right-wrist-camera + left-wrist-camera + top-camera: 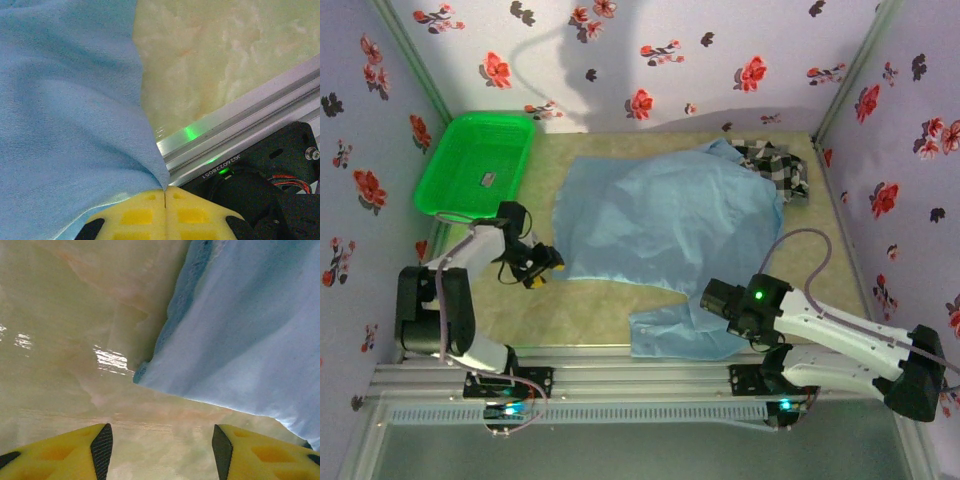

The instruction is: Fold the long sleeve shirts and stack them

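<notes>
Toward the near-left corner of the table (580,310): left gripper (542,262), jaws apart, blue shirt (660,220) corner just to its right; right gripper (165,192) clamped on the shirt's near hem.

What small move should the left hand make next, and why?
Probably the left hand should ease forward to the nearest corner of the light blue shirt and close on it. It stands open over the bare table, just short of the cloth, while the right hand is shut on another edge of the shirt, so a second grip seems needed to fold.
</notes>
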`<state>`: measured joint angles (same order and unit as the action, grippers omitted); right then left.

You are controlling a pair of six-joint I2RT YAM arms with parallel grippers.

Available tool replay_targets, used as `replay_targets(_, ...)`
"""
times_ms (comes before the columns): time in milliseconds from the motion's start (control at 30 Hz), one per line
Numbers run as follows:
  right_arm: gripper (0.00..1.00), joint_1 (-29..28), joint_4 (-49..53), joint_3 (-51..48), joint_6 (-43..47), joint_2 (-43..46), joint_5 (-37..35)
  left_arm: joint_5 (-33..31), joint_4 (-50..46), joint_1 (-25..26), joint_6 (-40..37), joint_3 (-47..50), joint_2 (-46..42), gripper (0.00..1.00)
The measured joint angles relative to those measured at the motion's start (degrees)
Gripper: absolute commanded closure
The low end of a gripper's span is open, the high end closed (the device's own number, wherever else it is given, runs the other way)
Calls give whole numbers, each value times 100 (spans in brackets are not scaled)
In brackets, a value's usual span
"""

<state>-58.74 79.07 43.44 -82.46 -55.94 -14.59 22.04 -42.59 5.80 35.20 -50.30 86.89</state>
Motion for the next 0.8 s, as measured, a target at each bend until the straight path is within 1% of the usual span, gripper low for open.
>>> replay_targets(200, 93, 0, -28, 48, 4, 0, 0, 11, 328, 11, 101, 227, 369, 47)
replay_targets(333, 93, 0, -42, 98, 63, -4, 0, 4, 402, 26, 240, 201, 457, 47)
replay_targets(467, 93, 0, -79, 120, 111, -4, 0, 7, 398, 44, 326, 72, 621, 51)
replay_targets(533, 94, 0, -116, 120, 131, -4, 0, -7, 352, 42, 363, 13, 715, 56)
replay_targets(633, 96, 0, -181, 120, 151, -4, 0, -70, 260, 42, 380, -72, 835, 71)
replay_targets(800, 98, 0, -269, 142, 212, 0, 46, -179, 254, 59, 332, -223, 973, 89)
